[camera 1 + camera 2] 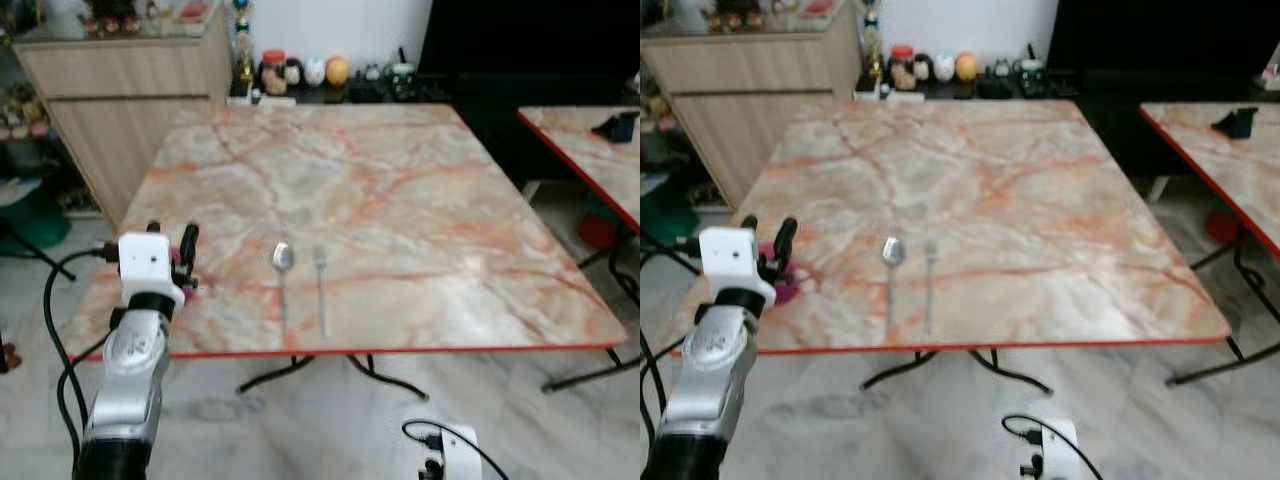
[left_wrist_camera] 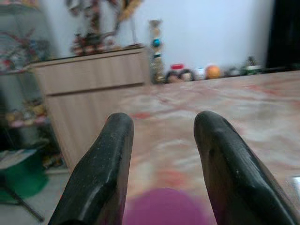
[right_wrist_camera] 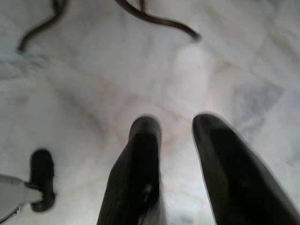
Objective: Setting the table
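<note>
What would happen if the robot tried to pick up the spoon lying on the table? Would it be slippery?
Probably a bit tricky. The spoon looks like shiny metal, so it may slip between smooth fingers. It lies flat on the hard marble table, leaving little room to get underneath, and a push would likely slide it. It looks thin and stiff, so it should not bend.

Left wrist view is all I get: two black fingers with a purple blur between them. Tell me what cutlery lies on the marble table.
Observer: A silver metal spoon and a silver metal fork lie side by side near the front edge of the pink-veined marble table.
Operator: Place them against my left gripper.
Observer: They lie to the right of the left gripper, which is over the table's front left corner.
Operator: Report the right gripper.
Observer: The right gripper hangs low, open, over the white marble floor.
</note>
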### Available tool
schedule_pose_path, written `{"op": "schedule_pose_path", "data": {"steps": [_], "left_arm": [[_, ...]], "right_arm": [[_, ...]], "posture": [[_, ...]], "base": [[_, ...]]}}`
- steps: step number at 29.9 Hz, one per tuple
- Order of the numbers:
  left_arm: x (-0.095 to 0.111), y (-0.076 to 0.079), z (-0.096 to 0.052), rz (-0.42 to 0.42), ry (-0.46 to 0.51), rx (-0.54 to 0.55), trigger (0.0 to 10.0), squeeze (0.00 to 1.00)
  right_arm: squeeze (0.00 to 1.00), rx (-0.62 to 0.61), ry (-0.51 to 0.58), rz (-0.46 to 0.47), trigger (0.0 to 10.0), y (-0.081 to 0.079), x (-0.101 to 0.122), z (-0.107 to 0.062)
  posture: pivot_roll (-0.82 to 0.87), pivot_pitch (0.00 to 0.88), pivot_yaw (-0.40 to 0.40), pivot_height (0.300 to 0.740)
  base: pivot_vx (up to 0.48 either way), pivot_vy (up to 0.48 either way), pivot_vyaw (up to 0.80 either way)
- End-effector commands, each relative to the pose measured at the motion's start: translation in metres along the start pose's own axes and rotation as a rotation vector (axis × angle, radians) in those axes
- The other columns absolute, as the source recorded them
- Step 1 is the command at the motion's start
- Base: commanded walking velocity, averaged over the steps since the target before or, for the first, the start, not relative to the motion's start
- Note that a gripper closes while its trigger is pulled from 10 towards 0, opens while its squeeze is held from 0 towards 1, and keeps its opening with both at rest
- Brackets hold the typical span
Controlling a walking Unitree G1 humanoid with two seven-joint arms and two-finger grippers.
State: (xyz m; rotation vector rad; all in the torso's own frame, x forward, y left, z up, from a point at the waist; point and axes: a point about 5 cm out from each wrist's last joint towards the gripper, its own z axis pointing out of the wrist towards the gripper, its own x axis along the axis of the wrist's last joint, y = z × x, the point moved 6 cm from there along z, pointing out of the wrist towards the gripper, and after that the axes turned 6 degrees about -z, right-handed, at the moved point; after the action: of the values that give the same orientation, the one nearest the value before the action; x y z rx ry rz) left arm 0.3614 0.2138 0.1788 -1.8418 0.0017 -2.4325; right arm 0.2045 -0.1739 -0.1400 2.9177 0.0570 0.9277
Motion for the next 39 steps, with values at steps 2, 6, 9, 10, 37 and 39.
{"op": "schedule_pose_path", "data": {"steps": [2, 6, 9, 10, 37, 39], "left_arm": [[0.008, -0.001, 0.004, -0.001, 0.013, 0.008, 10.0, 0.0], [0.005, 0.0, 0.006, -0.016, -0.015, 0.001, 10.0, 0.0], [0.002, 0.001, 0.009, -0.051, -0.054, -0.01, 10.0, 0.0], [0.001, 0.002, 0.01, -0.053, -0.066, -0.015, 10.0, 0.0], [-0.004, 0.025, 0.014, -0.002, -0.457, -0.202, 10.0, 1.0], [-0.003, 0.025, 0.014, 0.01, -0.467, -0.204, 10.0, 1.0]], "right_arm": [[0.0, 0.007, 0.005, -0.001, 10.0, -0.003, 0.002, 0.0], [0.0, 0.009, 0.005, -0.001, 10.0, -0.003, 0.002, 0.0], [0.0, 0.01, 0.005, -0.002, 10.0, -0.003, 0.002, 0.0], [0.0, 0.01, 0.005, -0.001, 10.0, -0.003, 0.002, 0.0], [0.0, 0.015, 0.0, -0.003, 10.0, -0.004, 0.002, 0.001], [0.0, 0.016, 0.0, -0.003, 10.0, -0.004, 0.002, 0.001]], "posture": [[0.07, 0.0, -0.025, 0.74], [0.07, 0.0, -0.025, 0.74], [0.07, 0.0, -0.025, 0.74], [0.07, 0.0, -0.025, 0.74], [0.08, 0.0, -0.022, 0.74], [0.08, 0.0, -0.022, 0.74]], "base": [[0.0, 0.139, 0.0], [0.0, 0.0, 0.0], [0.0, 0.0, 0.0], [0.0, 0.0, 0.0], [0.0, 0.0, 0.0], [0.0, 0.0, 0.0]]}}
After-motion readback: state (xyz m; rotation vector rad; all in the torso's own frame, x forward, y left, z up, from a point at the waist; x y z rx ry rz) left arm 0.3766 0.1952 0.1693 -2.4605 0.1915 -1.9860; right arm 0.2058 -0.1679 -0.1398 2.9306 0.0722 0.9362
